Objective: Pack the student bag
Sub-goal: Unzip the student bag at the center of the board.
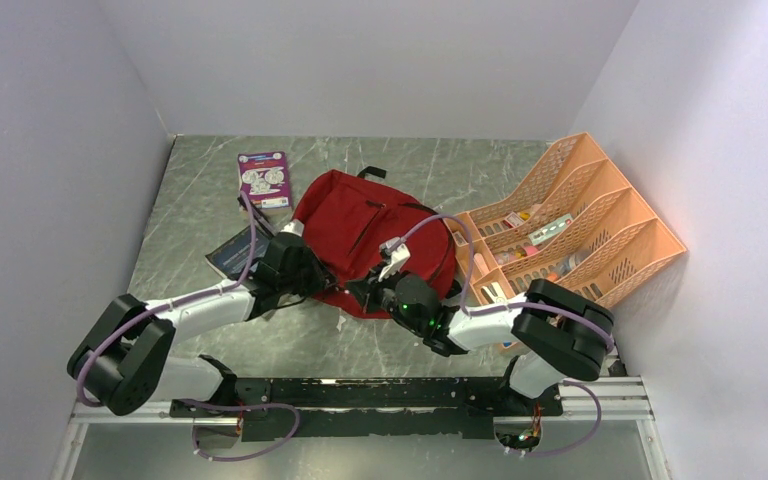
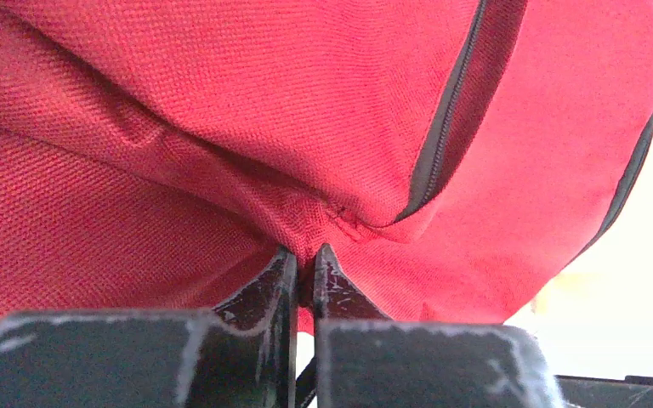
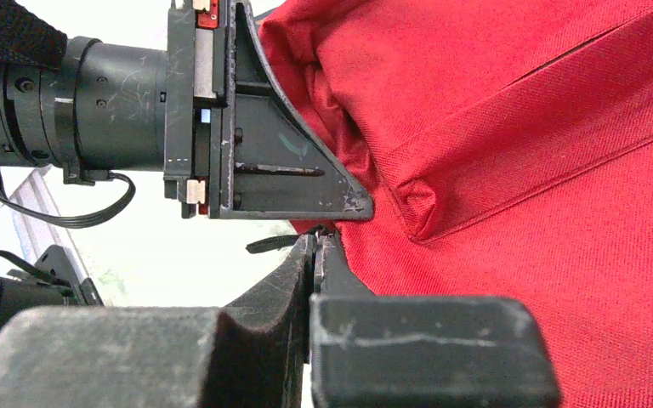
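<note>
Student bag point(image 1: 345, 215) mid-table point(image 1: 200, 190) beside orange organiser point(image 1: 600, 215), top view only, left wrist view: left gripper point(image 2: 304, 255) pinching red fabric fold, right wrist view: right gripper point(image 3: 315, 242) closed at bag edge, hold unclear

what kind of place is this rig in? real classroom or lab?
Likely an enclosed lab test cell, not a classroom: plain white walls box in a grey marble-pattern tabletop, with staged props, a dark red fabric backpack and an orange plastic lattice desk organiser.
</note>
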Controlling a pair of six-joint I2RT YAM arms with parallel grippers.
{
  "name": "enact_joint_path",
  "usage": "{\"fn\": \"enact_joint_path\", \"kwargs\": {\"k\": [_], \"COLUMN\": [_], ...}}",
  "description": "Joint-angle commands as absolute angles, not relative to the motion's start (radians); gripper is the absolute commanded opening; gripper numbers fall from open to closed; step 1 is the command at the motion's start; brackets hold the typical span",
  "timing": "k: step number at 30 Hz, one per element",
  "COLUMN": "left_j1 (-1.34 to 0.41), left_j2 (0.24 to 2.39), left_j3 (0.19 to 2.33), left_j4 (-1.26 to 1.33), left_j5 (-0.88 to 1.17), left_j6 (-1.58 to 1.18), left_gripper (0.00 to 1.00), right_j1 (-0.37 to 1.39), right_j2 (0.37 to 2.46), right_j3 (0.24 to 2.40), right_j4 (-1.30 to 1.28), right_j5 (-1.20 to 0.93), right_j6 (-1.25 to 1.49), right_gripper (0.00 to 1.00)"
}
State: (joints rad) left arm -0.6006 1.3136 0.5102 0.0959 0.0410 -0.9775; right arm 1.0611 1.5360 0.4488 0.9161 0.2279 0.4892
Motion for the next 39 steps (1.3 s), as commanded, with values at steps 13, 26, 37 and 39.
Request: {"fn": "enact_joint_path", "kwargs": {"k": [13, 26, 37, 39], "left_j1": [-0.533, -0.338, -0.319, -0.319], "left_j2": [1.143, 1.076, 1.066, 1.058], "left_j3": [0.595, 0.578, 0.688, 0.741], "left_j4": [-0.171, -0.233, -0.348, -0.394], "left_j5": [-0.170, -0.096, -0.029, -0.002], "left_j6": [-0.797, -0.686, -0.552, -0.506], "left_gripper": [0.05, 0.05, 0.37, 0.47], "right_j1": [1.057, 0.962, 0.808, 0.807], "right_j2": [1.198, 1.014, 0.906, 0.908], "right_j3": [0.466, 0.487, 0.414, 0.419], "right_j4": [0.374, 0.057, 0.242, 0.283], "right_j5": [0.553, 0.790, 0.429, 0.329], "right_j6": [0.466, 0.452, 0.362, 0.332], "right_gripper": [0.00, 0.00, 0.00, 0.00]}}
